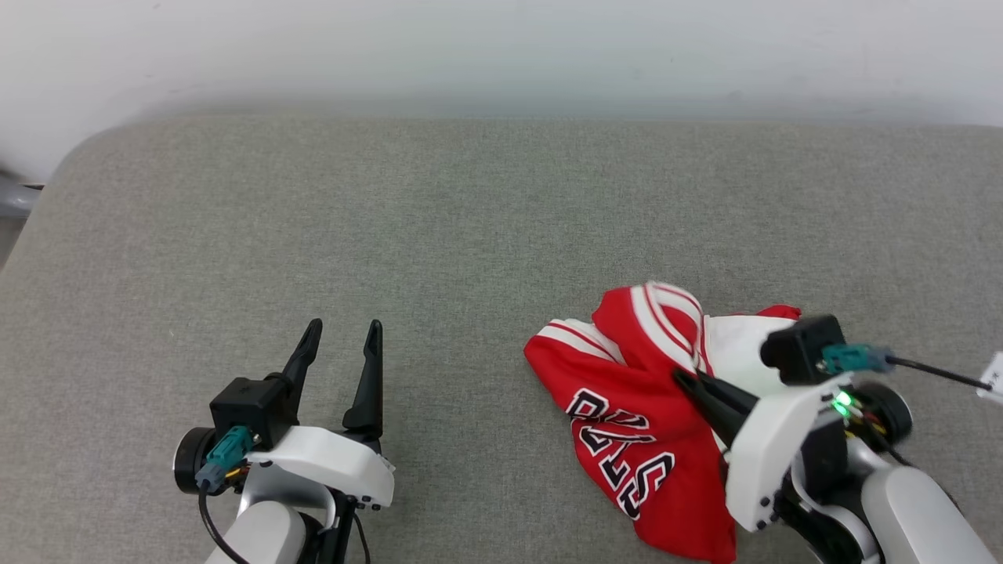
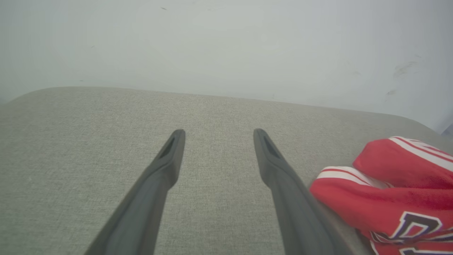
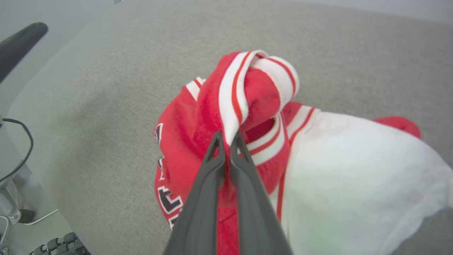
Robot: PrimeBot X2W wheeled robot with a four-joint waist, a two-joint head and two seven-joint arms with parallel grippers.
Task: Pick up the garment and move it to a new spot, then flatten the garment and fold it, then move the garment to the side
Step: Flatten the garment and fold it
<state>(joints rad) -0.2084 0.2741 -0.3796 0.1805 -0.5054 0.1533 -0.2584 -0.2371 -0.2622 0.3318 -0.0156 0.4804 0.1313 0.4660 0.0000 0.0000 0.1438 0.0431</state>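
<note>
The garment (image 1: 627, 407) lies crumpled on the grey cushioned surface at the lower right, red with white sleeves, striped trim and black white-outlined letters. My right gripper (image 1: 686, 381) is shut on a fold of it; the right wrist view shows its fingers (image 3: 244, 177) pinching the garment (image 3: 247, 106) at the striped trim. My left gripper (image 1: 341, 333) stands open at the lower left, well clear of the cloth. In the left wrist view its fingers (image 2: 166, 163) hover over bare fabric, with the garment (image 2: 389, 198) at the right edge.
The grey cushioned surface (image 1: 392, 235) stretches wide to the left and back, bounded by a white wall (image 1: 501, 47) behind. Its rounded left corner (image 1: 70, 164) drops off. Cables and a stand (image 3: 14, 198) sit beside the surface on the floor.
</note>
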